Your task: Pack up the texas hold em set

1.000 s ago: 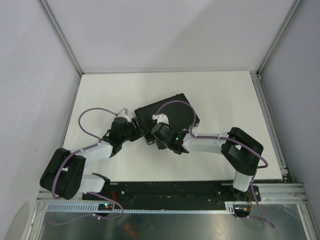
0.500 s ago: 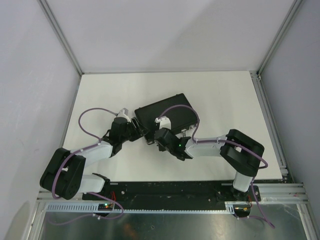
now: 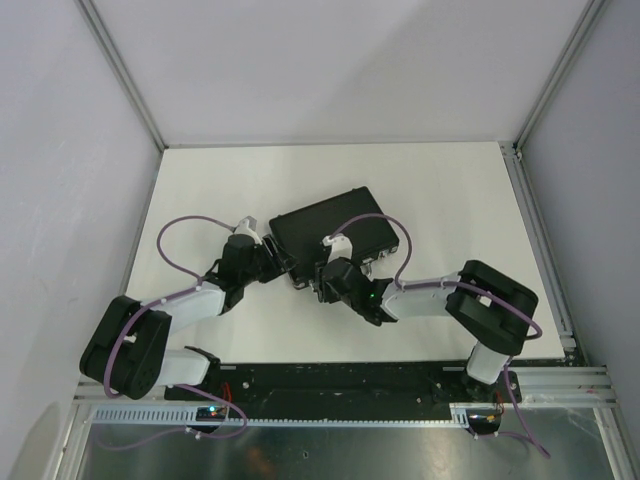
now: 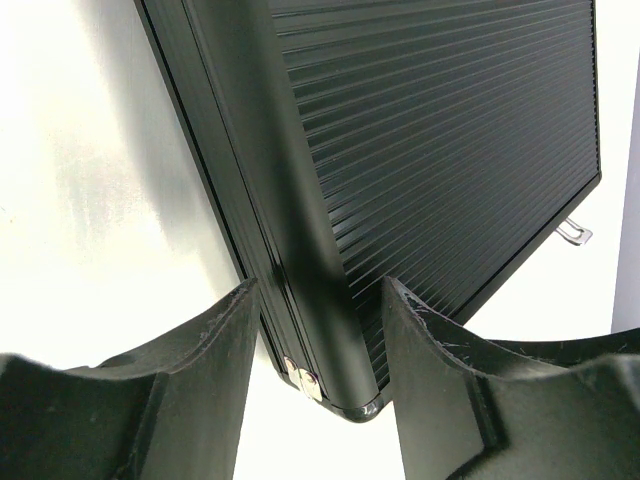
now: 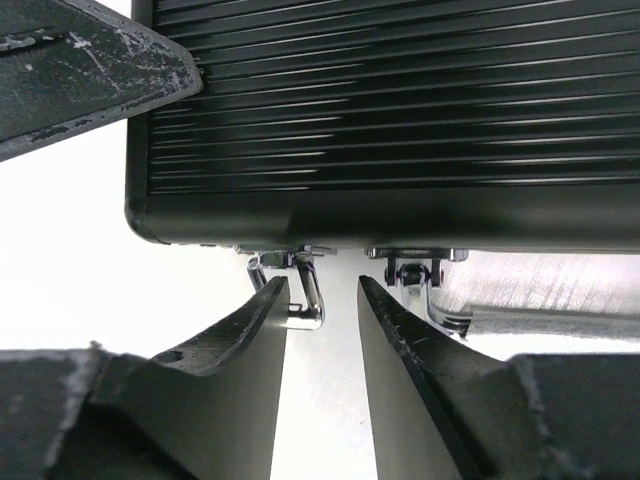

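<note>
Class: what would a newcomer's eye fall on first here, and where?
A closed black ribbed briefcase lies in the middle of the white table. The left gripper has its jaws astride one corner; the right gripper has its jaws slightly apart before a silver latch.

White tabletop (image 3: 460,190), evenly lit. Pale grey-lavender walls (image 3: 330,60) on three sides, aluminium posts (image 3: 121,75) at the back corners. Black base plate (image 3: 330,378) and shiny metal sheet (image 3: 340,452) along near edge.
</note>
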`<state>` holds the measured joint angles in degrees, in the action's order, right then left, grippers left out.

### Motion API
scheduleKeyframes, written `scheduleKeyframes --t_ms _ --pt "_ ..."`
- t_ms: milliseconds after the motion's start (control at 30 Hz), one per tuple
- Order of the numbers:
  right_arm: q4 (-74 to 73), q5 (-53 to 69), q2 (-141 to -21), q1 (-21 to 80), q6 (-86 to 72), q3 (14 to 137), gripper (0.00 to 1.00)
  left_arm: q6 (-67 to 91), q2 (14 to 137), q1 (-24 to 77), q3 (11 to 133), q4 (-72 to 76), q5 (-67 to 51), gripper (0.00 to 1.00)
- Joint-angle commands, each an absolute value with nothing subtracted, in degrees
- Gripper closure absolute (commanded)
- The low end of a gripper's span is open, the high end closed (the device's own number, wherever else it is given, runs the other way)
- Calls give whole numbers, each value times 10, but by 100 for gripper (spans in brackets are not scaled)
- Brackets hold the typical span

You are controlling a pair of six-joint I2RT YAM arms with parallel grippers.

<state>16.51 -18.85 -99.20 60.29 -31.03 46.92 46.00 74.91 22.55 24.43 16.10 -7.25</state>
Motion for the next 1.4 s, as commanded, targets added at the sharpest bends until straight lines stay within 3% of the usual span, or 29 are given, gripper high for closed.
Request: scheduleKeyframes --t_ms 0,200,633,1167,1233,1367 --pt "172 -192 -942 607 -320 463 57 414 763 229 212 40 -41 44" --pt "133 -206 -890 606 -324 463 52 415 764 229 213 41 -40 44" --pt "28 -208 -830 561 -333 463 63 414 751 229 219 40 -48 44" --pt "-190 -173 -658 329 -342 462 46 331 612 240 384 -60 17 38" --pt "-188 -146 -662 300 -337 459 46 323 633 252 418 -59 16 38" --pt "-174 -88 -689 256 -332 457 56 311 727 288 508 -58 21 39"
